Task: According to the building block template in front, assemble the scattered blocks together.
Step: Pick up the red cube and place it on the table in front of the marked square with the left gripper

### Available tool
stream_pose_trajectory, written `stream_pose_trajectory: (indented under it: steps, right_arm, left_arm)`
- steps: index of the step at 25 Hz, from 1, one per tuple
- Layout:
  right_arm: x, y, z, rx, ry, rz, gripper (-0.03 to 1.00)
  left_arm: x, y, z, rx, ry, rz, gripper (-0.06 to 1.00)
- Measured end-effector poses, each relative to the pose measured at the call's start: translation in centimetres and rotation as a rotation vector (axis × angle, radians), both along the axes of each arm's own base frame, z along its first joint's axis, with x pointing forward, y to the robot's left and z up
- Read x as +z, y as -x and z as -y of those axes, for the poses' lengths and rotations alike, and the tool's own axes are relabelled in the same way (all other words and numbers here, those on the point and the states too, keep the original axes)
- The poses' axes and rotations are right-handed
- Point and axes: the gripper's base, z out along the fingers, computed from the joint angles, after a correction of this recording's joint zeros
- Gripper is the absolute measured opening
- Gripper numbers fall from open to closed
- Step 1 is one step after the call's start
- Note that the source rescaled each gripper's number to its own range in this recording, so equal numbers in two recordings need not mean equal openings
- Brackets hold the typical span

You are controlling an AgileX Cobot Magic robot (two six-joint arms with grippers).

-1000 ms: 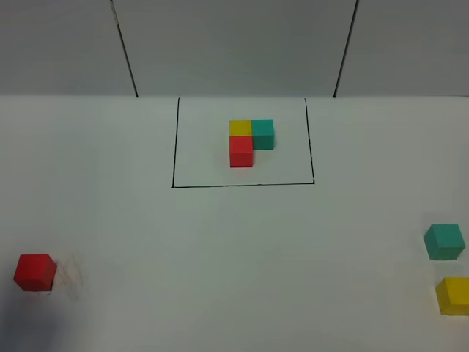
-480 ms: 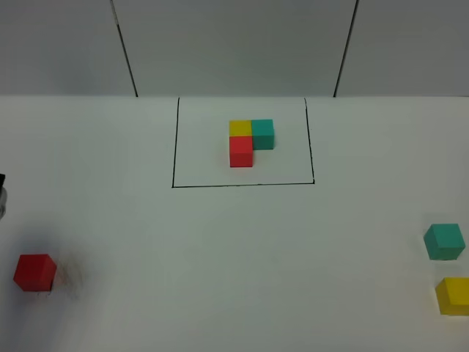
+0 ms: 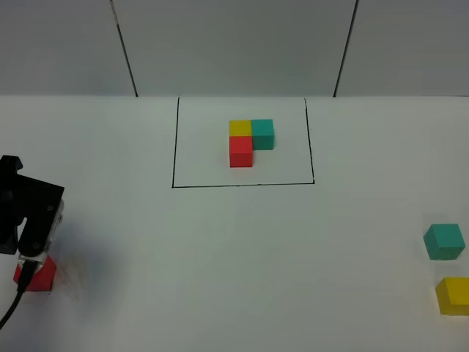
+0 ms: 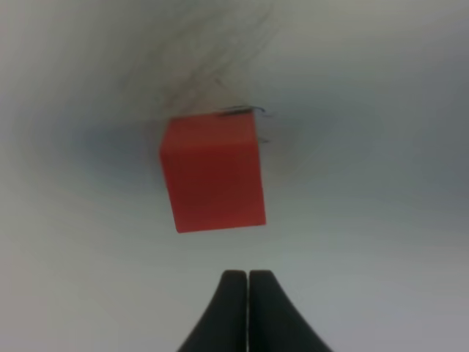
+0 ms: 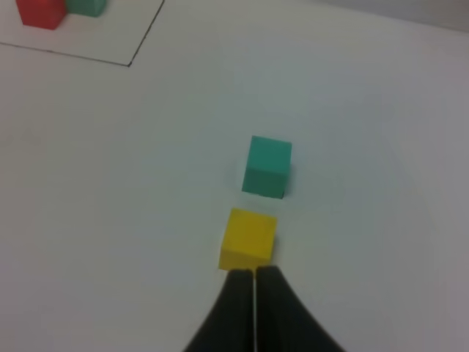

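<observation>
Exterior high: barely begun, nothing joined yet. Near front-left corner, red cube (image 3: 40,276) just ahead of left gripper (image 4: 248,275), fingers pressed together, empty. Along right edge, teal cube (image 3: 444,242) and yellow cube (image 3: 453,295) apart; right gripper (image 5: 255,271) likewise pinched together. Template (image 3: 249,141) at far middle.

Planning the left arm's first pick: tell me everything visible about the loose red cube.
The loose red cube is a small plain block, matte, evenly red, with crisp edges and no markings. It sits flat on the white table at the front left, outside the drawn black frame. Nothing grips it: the left hand hangs near it with fingers pressed together, clear of it in the wrist view. In the high view the arm hides part of its top.
</observation>
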Motion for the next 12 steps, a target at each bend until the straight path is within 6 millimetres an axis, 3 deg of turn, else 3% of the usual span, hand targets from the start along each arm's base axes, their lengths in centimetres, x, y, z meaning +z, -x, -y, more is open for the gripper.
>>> stream_pose_trajectory:
  steps: [12]
  right_arm:
    - [0.0,0.0,0.0,0.000,0.000,0.000,0.01]
  left_arm:
    - [-1.3,-0.5,0.2,0.037,0.011,-0.036,0.01]
